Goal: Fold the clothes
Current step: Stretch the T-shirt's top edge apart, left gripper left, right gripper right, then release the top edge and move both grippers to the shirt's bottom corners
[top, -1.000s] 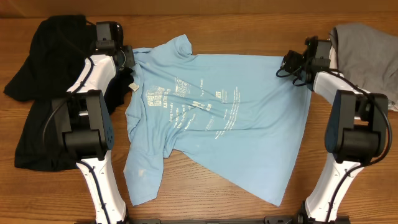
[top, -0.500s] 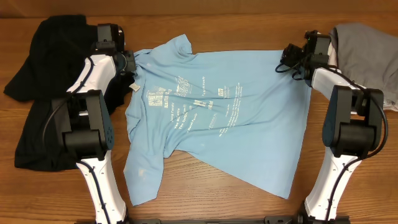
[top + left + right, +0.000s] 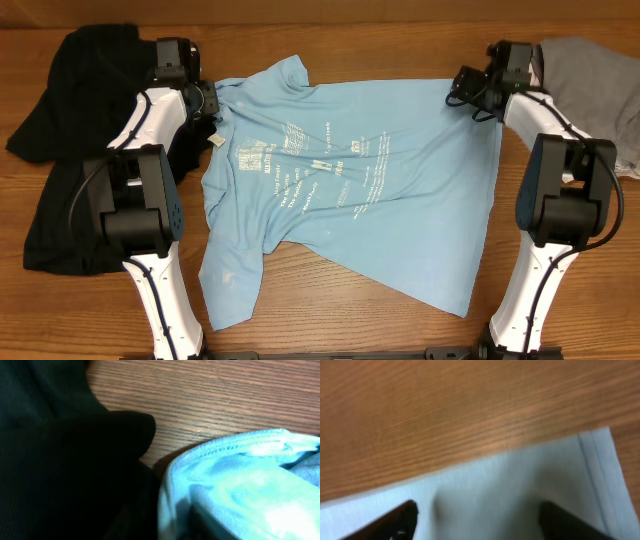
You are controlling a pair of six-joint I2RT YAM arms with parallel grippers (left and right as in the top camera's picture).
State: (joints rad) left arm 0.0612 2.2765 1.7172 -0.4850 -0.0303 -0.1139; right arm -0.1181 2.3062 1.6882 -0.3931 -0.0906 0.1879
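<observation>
- The light blue T-shirt (image 3: 380, 190) lies spread on the table (image 3: 400, 40), print side up. It sits askew: the top edge is fairly straight, the lower edge runs on a diagonal, and the left side is rumpled.
- Right gripper (image 3: 462, 92) is at the shirt's top right corner. In the wrist view its fingers (image 3: 402, 517) stand wide apart, with flat cloth between them and nothing pinched.
- Left gripper (image 3: 207, 102) is at the collar end, top left. Its wrist view shows the blue seam (image 3: 235, 447) and dark blur, so you cannot tell whether the jaws are apart or clamped.

Risks, as I judge them:
- The black shirt (image 3: 70, 90) lies just beside the blue collar. A grab here could take black cloth along with the blue and drag it into the fold.
- The right arm works close to the grey garment (image 3: 590, 80). A wide swing could snag it.
- If you pinch only the top layer, or the two corners at uneven depth, the skew carries into the fold.
- The rumpled left side will likely crease in unless it is flattened first.
</observation>
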